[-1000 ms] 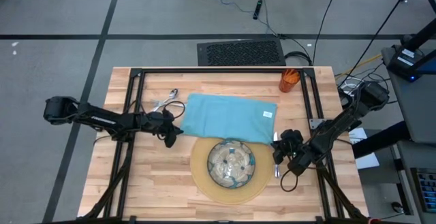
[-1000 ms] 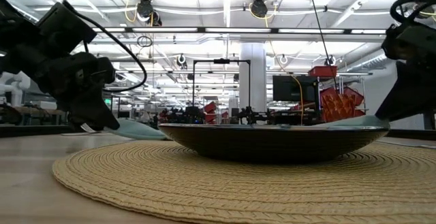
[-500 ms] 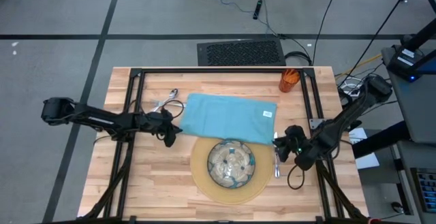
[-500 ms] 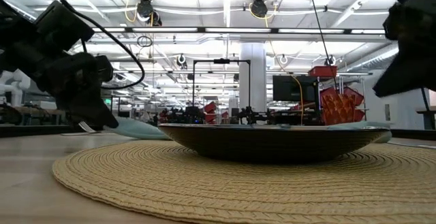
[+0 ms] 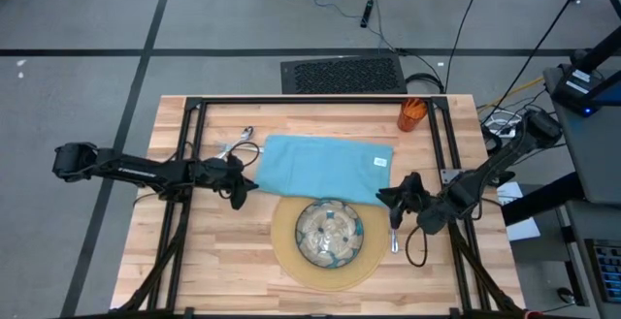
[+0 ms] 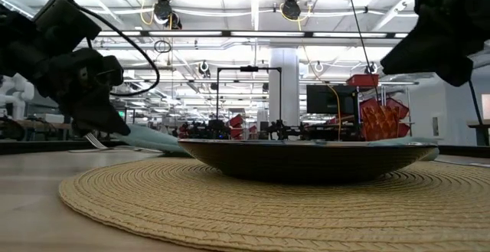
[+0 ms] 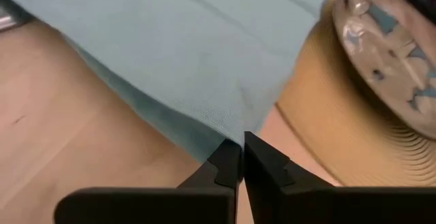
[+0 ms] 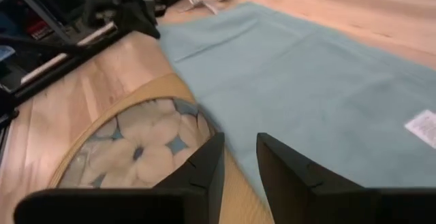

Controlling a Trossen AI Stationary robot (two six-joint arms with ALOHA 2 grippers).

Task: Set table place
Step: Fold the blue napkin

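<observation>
The teal napkin (image 5: pixel 325 167) lies flat on the table (image 5: pixel 223 261), its near edge partly over the round tan mat (image 5: pixel 325 261). The patterned glass bowl (image 5: pixel 330 232) stands on the mat. My left gripper (image 5: pixel 245 193) is shut on the napkin's near left corner. My right gripper (image 5: pixel 386 199) is open and empty, a little above the napkin's near right corner (image 8: pixel 286 122). A fork and a spoon (image 5: pixel 238 144) lie at the far left. The orange cup (image 5: pixel 412 113) stands at the far right. A silver utensil (image 5: pixel 395 239) lies right of the mat. My left gripper pinches the napkin's near left corner (image 7: pixel 228 137) between its two fingertips, coming in low from the table's left and slanting down. In the low view the corner (image 6: pixel 149 139) is raised a little off the table; the rest of the napkin lies flat.
Black frame rails (image 5: pixel 310 102) run along the table's far side and down both sides. There is bare wood left of the mat (image 5: pixel 223 251) and at the far right beside the cup.
My right gripper has risen from beside the mat's right edge and gone toward the table's far left, over the napkin's near right corner. My left gripper has risen a little with the napkin's corner.
</observation>
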